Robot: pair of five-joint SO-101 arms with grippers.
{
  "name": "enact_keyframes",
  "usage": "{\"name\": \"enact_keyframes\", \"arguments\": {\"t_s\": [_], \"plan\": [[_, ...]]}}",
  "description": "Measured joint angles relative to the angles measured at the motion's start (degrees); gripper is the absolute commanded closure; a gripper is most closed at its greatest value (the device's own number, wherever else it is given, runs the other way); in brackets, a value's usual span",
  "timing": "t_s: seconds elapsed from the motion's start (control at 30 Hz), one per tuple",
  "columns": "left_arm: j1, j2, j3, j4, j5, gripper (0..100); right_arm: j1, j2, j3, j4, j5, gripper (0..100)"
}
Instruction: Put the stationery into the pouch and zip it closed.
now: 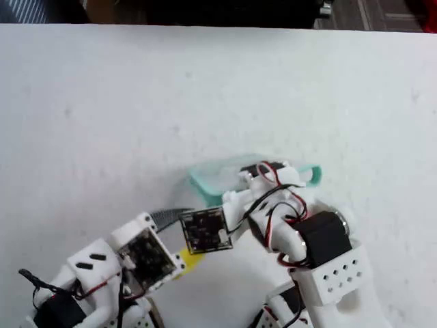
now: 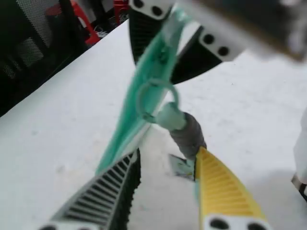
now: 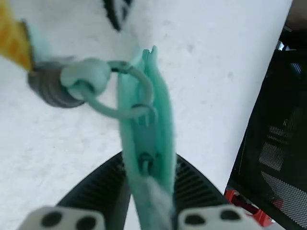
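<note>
The teal pouch (image 1: 222, 174) lies near the middle of the white table. My right gripper (image 3: 148, 167) is shut on the pouch's zip end (image 3: 148, 120), a black finger on each side of it; in the high view it sits over the pouch (image 1: 263, 174). A teal ring (image 2: 156, 98) hangs from the slider and carries a grey zipper pull (image 2: 187, 134). My left gripper (image 2: 165, 160) is open, its black finger (image 2: 110, 191) and yellow finger (image 2: 220, 187) set wide apart. The pull (image 3: 50, 86) rests against the yellow fingertip.
The two arms crowd the near side of the table (image 1: 102, 102), their wrists close together. The table's far edge (image 1: 205, 26) borders a dark area. Black chairs and a red object (image 2: 72, 14) stand beyond the table's side.
</note>
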Motion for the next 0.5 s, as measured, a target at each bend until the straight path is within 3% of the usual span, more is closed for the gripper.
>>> {"name": "enact_keyframes", "arguments": {"t_s": [0.13, 0.37, 0.5], "plan": [[-1.0, 0.0, 0.0, -1.2, 0.0, 80, -3.0, 0.0, 0.0, -0.7, -4.4, 98.1], [-16.4, 0.3, 0.6, -5.9, 7.1, 79, -6.6, -0.1, 0.0, -0.5, -6.9, 98.1], [-19.3, 0.3, -1.2, -4.1, 2.5, 79, -6.6, -0.1, -0.9, -0.5, -7.0, 98.1]]}}
